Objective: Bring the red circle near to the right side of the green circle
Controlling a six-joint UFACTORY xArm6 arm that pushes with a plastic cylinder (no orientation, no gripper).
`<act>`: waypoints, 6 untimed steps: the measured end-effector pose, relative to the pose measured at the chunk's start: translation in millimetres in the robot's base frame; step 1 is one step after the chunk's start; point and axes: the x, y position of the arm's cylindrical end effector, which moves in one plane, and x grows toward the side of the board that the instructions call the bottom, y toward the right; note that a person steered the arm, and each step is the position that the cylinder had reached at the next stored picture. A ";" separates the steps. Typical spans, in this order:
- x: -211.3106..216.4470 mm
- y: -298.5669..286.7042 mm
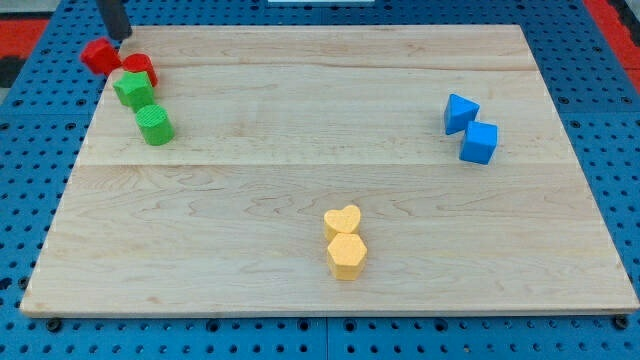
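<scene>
Rod standing upright at the table's (300, 250) far left corner, my tip (119, 38), the end effector, holding nothing, moving just behind the red blocks. Red circle (139, 68) lying just right of it, touching the green star-like block (131, 90); green circle (155, 126) sitting nearer.

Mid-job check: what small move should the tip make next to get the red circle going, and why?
Probably slide my tip toward the view's lower right, against the red circle, nudging it rightward. My tip is just above the other red block, up-left of the red circle. A green block sits against the circle's lower edge, blocking a straight push down to the green circle.
</scene>
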 end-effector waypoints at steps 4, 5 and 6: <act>68.6 41.2; 82.7 35.0; 91.8 -8.3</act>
